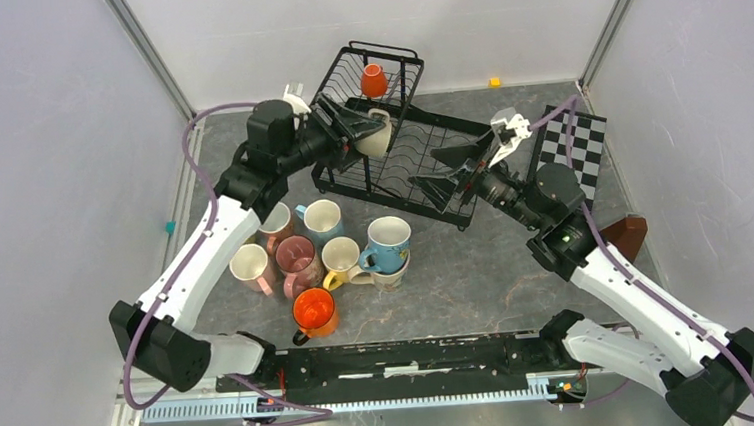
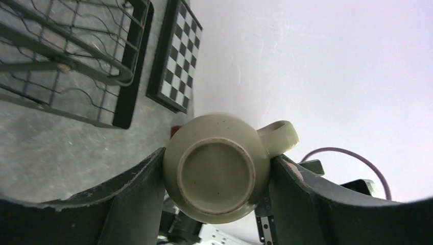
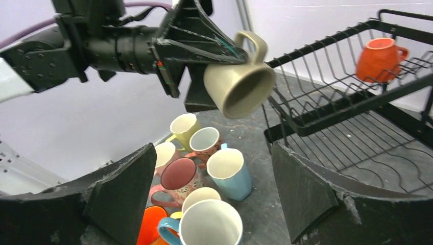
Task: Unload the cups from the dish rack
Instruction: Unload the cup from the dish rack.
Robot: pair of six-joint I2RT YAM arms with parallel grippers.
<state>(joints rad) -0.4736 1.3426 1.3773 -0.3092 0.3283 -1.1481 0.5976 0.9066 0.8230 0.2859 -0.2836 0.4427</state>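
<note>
My left gripper [image 1: 365, 129] is shut on a beige mug [image 1: 380, 135] and holds it tilted in the air at the left front of the black dish rack [image 1: 392, 204]. In the left wrist view the mug's base [image 2: 217, 171] sits between the two fingers. The right wrist view shows the mug [image 3: 240, 84] mouth-down beside the rack [image 3: 327, 109]. An orange mug [image 1: 373, 79] lies in the upper basket and also shows in the right wrist view [image 3: 380, 57]. My right gripper [image 1: 447, 173] is open and empty over the lower tray.
Several mugs stand grouped on the table left of the rack, among them a pink one [image 1: 296, 259], a blue one [image 1: 388, 240] and an orange one [image 1: 314, 310]. A checkered board [image 1: 574, 144] lies right of the rack, with a brown object [image 1: 623, 236] nearer.
</note>
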